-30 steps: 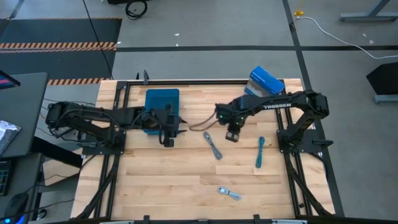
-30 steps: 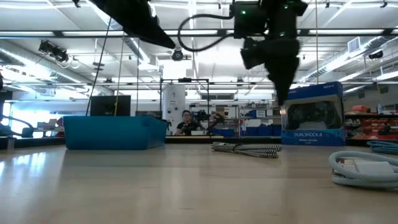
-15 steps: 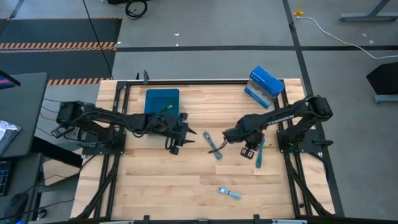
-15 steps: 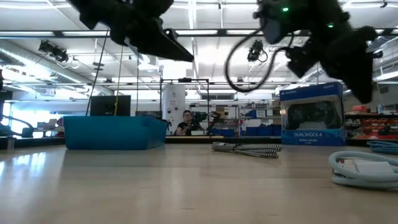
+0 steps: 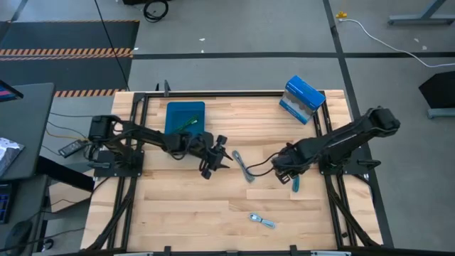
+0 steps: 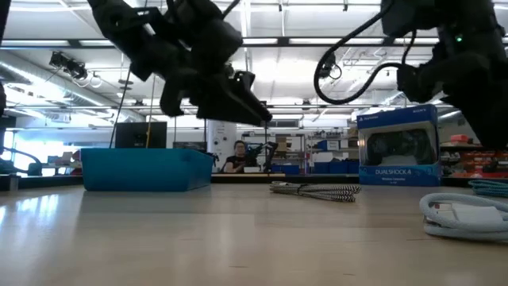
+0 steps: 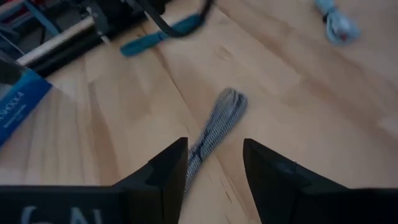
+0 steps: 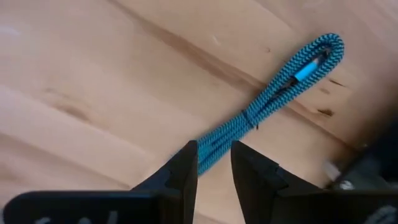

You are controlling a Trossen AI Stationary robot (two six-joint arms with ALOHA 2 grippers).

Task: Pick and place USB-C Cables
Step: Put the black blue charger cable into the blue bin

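Note:
My left gripper (image 5: 222,158) (image 7: 214,163) is open and hovers above the table, just left of the grey cable (image 5: 243,166) (image 7: 216,124), which lies flat and shows between its fingers. My right gripper (image 5: 287,173) (image 8: 214,165) is open and low over the teal cable (image 5: 296,178) (image 8: 277,84). Its fingers stand on either side of that cable's near end, and no touch shows. A pale blue-silver cable (image 5: 261,220) lies near the table's near edge. A dark green cable (image 5: 187,122) lies in the blue tray (image 5: 174,112).
The blue-and-white box (image 5: 302,99) (image 6: 397,147) stands at the far right of the table. The blue tray (image 6: 147,168) sits at the far left. Black frame rails (image 5: 334,192) run along both sides. Bare wood lies between the cables and toward the near edge.
My left gripper has swung from beside the tray toward the table's right, up to the grey cable. My right gripper has moved from the table's middle toward the right and near edge, and has come down over the teal cable. The cables on the table have not moved.

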